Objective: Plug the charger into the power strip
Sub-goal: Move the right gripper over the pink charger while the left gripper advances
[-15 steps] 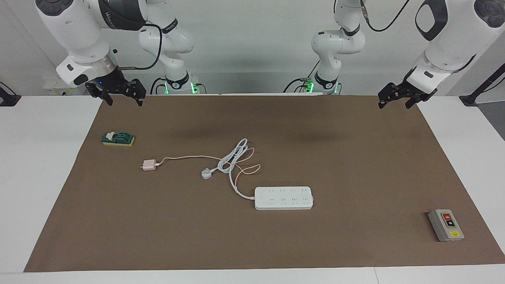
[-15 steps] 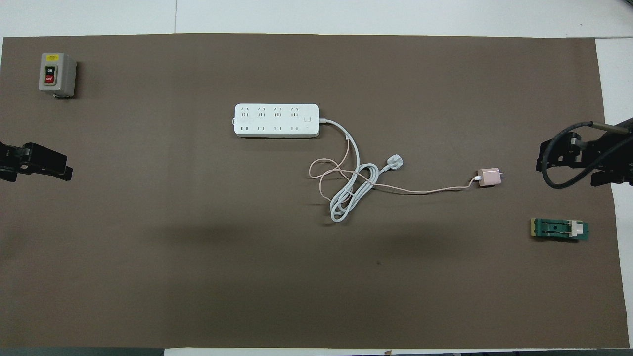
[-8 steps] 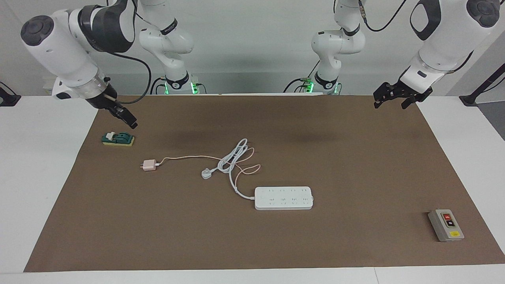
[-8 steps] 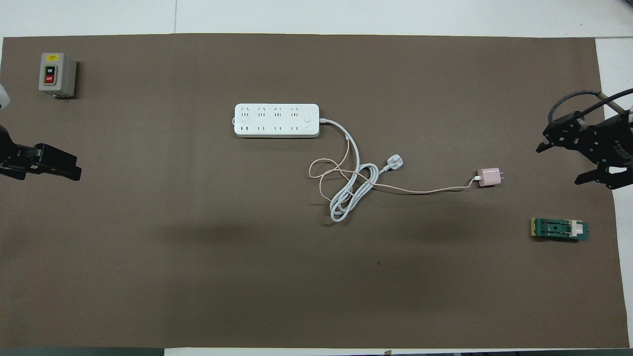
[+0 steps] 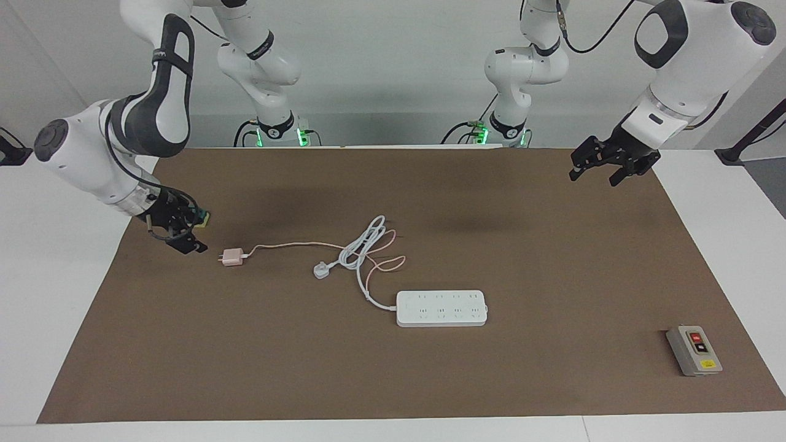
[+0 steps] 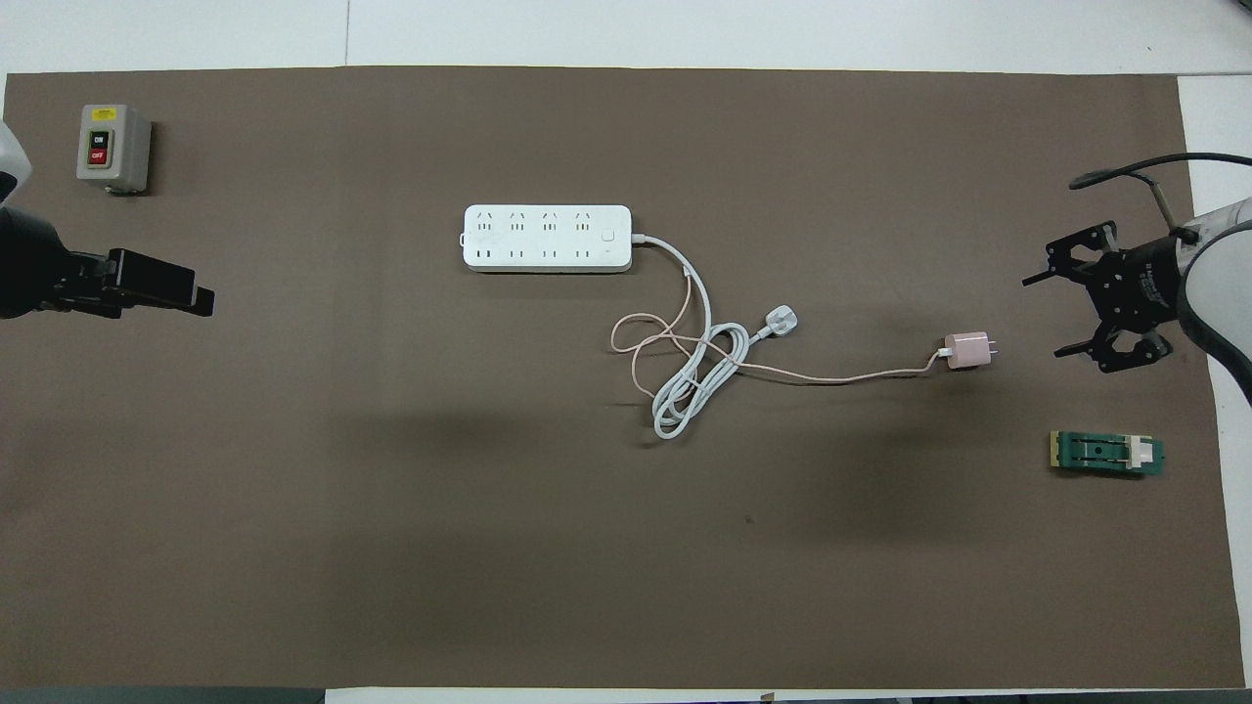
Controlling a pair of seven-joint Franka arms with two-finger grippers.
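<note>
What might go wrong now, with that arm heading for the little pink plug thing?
1. The charger is small and lies flat, prongs toward the open right gripper, so a grasp could slip or push it along.
2. Its pink cable is tangled with the power strip's white cord; lifting may drag that cord and shift the power strip.

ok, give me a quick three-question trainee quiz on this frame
1. True or false: the charger is plugged into the power strip.
2. Which gripper is beside the charger? A: left gripper. B: right gripper.
3. Name the item at the left arm's end of the table, farther from the robots than the power strip.

Key: 1 false, it lies loose on the mat. 2 B. 3 grey button box.
</note>
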